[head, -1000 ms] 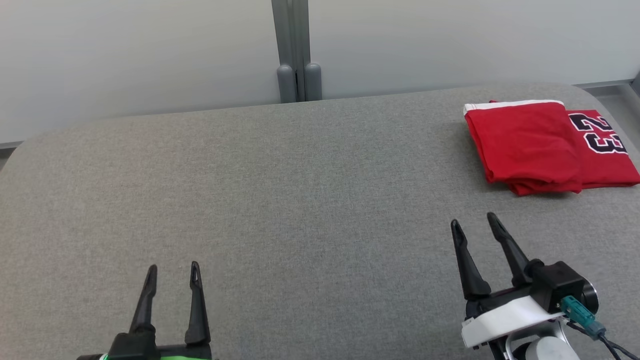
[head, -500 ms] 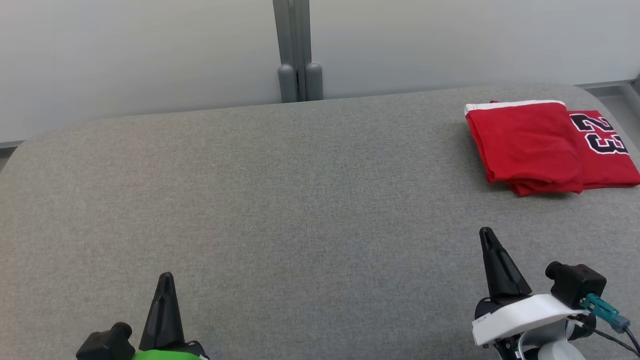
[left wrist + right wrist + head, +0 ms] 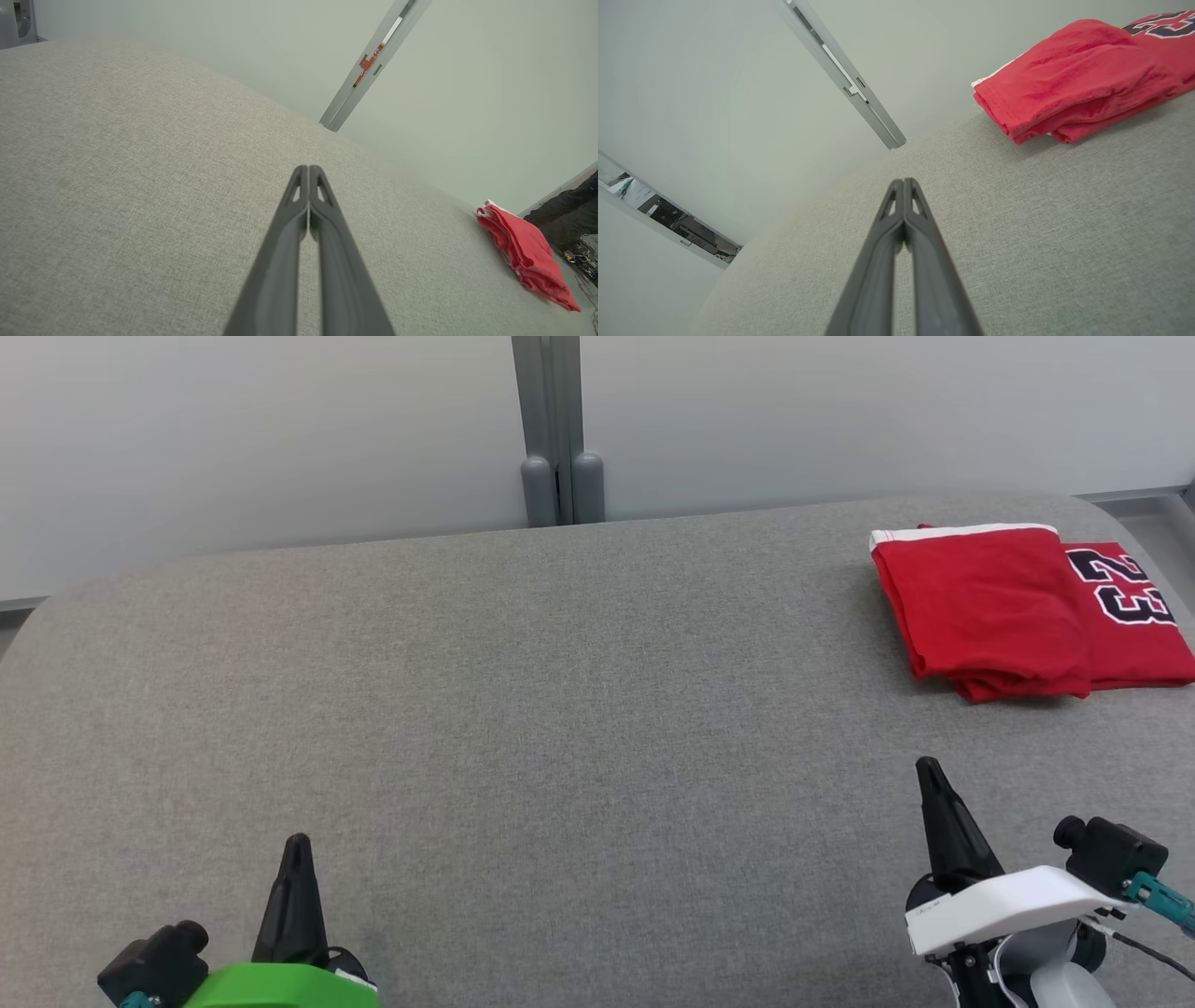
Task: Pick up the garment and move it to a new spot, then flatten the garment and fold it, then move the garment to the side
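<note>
Red garment (image 3: 990, 607) lies folded at the far right of the grey table (image 3: 560, 709), apparently set aside, so the task is likely finished. Left jaws and right jaws are clenched on nothing, near edge, well apart from it: probably a resting pose.

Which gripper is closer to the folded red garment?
The right gripper, shut, below the red garment in the head view; the left gripper sits far across the grey table.
</note>
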